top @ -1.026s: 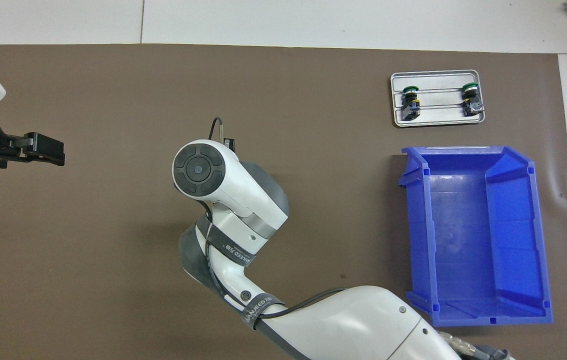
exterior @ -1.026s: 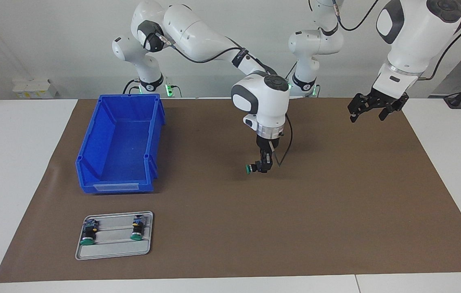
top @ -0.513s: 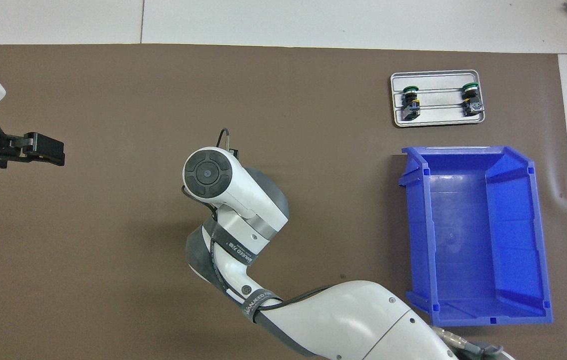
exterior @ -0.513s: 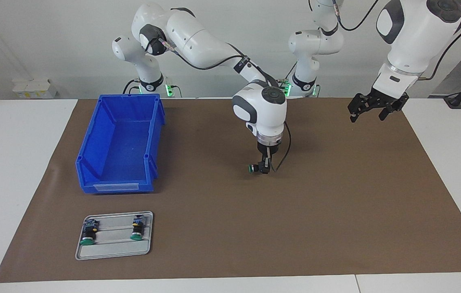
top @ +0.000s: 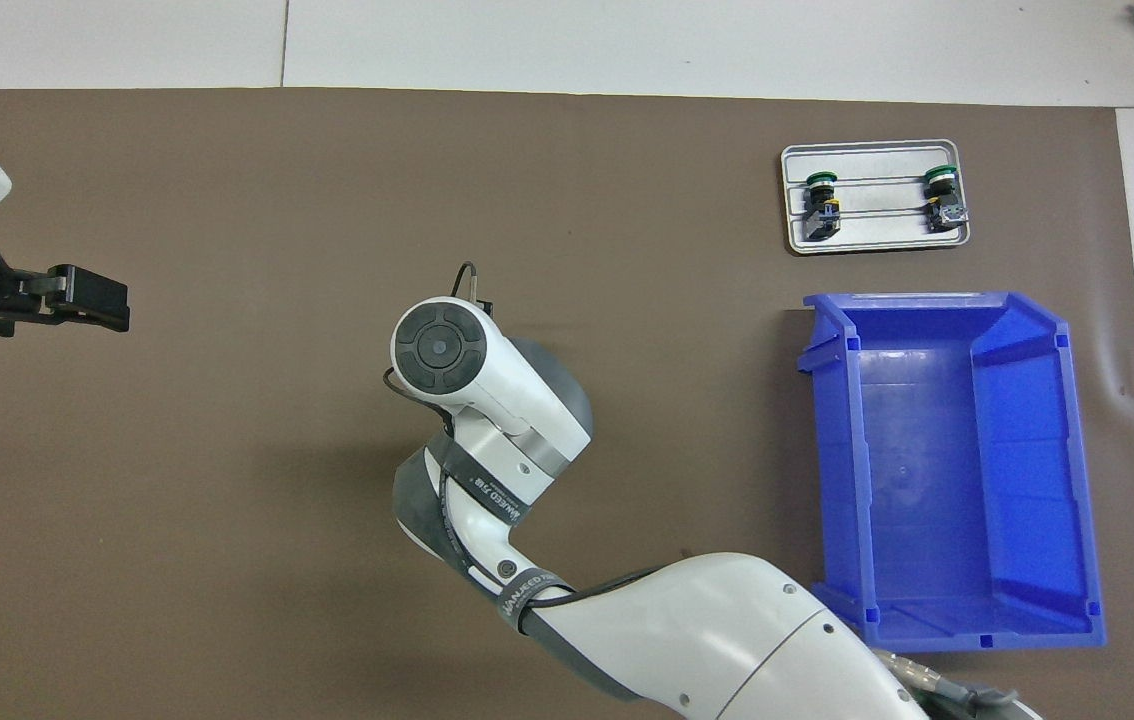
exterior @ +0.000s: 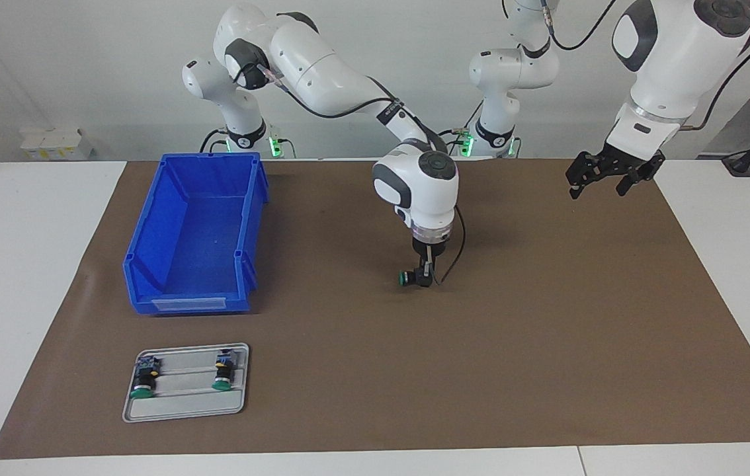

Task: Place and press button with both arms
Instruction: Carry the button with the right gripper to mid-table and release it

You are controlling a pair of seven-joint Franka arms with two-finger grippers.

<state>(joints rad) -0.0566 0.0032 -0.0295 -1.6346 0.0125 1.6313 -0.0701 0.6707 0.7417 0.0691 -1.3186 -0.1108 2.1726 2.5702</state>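
A green-capped button (exterior: 404, 278) lies on its side at the brown mat's (exterior: 547, 344) middle, cap toward the right arm's end of the table. My right gripper (exterior: 422, 276) points straight down and sits right at the button's dark base, low at the mat. I cannot tell whether it still grips the button. In the overhead view the right arm's wrist (top: 447, 350) hides both. My left gripper (exterior: 603, 177) hangs open and empty, high over the mat's edge at the left arm's end, also in the overhead view (top: 87, 297).
A blue bin (exterior: 196, 231) stands empty toward the right arm's end. Farther from the robots than the bin, a grey tray (exterior: 183, 410) holds two more green-capped buttons (exterior: 143, 387) (exterior: 221, 378).
The right arm has come down, bringing the button from just above the mat to its surface and shifting a little toward the blue bin. The left arm has stayed still.
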